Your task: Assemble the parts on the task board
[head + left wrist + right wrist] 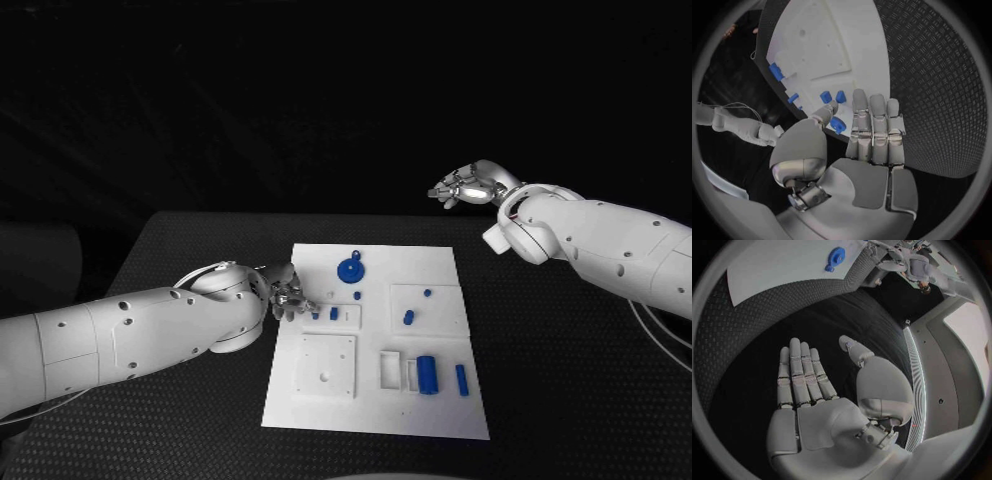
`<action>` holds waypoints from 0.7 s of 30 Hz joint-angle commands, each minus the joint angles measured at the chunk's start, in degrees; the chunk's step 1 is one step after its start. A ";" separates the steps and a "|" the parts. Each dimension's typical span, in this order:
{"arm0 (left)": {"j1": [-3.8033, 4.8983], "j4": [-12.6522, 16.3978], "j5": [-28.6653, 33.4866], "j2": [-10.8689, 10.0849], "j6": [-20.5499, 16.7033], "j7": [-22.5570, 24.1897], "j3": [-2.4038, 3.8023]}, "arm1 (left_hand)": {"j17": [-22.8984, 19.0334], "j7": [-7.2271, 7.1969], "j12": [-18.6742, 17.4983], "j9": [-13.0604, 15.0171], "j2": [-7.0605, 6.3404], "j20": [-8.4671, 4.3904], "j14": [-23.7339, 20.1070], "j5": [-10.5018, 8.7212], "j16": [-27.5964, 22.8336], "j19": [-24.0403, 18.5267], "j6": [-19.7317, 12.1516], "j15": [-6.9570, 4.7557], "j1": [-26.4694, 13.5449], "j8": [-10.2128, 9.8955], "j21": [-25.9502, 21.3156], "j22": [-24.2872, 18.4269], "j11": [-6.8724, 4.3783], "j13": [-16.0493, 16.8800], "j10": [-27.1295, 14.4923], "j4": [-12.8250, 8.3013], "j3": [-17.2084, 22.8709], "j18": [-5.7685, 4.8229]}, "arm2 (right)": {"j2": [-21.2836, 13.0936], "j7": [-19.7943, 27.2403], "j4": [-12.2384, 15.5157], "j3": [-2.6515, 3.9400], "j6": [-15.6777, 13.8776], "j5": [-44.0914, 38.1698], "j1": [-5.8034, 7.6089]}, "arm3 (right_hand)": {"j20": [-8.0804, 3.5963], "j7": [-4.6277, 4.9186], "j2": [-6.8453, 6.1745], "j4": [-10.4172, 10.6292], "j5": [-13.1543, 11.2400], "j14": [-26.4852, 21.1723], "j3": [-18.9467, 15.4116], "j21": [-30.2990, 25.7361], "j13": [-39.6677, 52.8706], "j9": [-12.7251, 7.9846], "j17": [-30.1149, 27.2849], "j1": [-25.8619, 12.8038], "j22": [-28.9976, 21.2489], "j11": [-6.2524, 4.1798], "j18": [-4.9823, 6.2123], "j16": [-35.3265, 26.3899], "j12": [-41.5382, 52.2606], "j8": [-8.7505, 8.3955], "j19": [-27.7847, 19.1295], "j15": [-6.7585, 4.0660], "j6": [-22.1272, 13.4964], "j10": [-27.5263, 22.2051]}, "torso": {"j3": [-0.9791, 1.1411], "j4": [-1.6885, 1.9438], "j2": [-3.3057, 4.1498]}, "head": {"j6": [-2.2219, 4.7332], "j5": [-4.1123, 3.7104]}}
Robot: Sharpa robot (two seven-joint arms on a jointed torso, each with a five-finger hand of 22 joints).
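my left hand [284,293] lies at the left edge of the task board [378,400] with fingers straight and thumb tip by a small blue part [837,124], holding nothing, while my right hand [472,184] hangs spread and empty beyond the board's far right corner.

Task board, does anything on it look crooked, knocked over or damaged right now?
Nothing stands out. The task board lies flat on the black table, roughly square to it, with the blue parts sitting on it. No damage shows. The left hand is at the board's edge; the right hand is off it, holding nothing.
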 commanded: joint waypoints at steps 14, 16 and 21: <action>0.61 1.30 10.49 -1.44 -14.48 19.33 0.11 | -2.83 3.17 -5.24 0.71 -2.94 2.52 -8.81 -0.47 -5.06 -8.49 -7.51 4.55 9.69 -1.98 -2.95 1.50 4.14 -1.77 -9.51 2.78 2.33 0.02 | 0.01 0.38 -0.12 0.02 0.40 0.00 -0.02 | 0.34 0.59 -0.08 -0.21 0.30 0.11 -0.09 -0.24 -0.03 -0.10 0.10 -0.29 0.12 0.01 0.31 -0.29 -0.21 0.41 0.24 0.28 -0.30 0.23 | 0.06 -0.03 0.00 | 0.44 -0.19; 0.61 1.18 10.13 -1.37 -15.28 22.86 0.09 | -3.10 3.12 -5.85 0.84 -1.50 3.05 -9.35 1.17 -5.33 -9.00 -7.53 4.97 14.92 -1.83 -2.65 1.53 4.53 -2.09 -10.29 -1.48 2.30 0.02 | -0.01 0.38 -0.14 0.02 0.46 0.00 -0.02 | 0.34 0.59 -0.07 -0.22 0.30 0.11 -0.09 -0.25 -0.03 -0.11 0.10 -0.28 0.12 0.00 0.31 -0.29 -0.21 0.41 0.25 0.28 -0.29 0.23 | 0.07 -0.02 0.02 | 0.53 -0.26; 0.61 0.99 6.70 -0.40 -15.62 28.16 0.05 | -3.70 2.90 -7.86 0.54 0.78 3.72 -8.74 1.37 -5.11 -8.52 -6.10 5.11 23.52 -1.86 -1.41 1.43 5.21 -3.59 -10.58 -10.40 3.16 0.02 | -0.02 0.38 -0.16 0.02 0.56 0.01 -0.02 | 0.34 0.59 -0.06 -0.23 0.31 0.11 -0.07 -0.26 -0.03 -0.11 0.11 -0.26 0.14 0.00 0.32 -0.29 -0.21 0.42 0.25 0.28 -0.29 0.23 | 0.01 -0.05 0.03 | 0.72 -0.60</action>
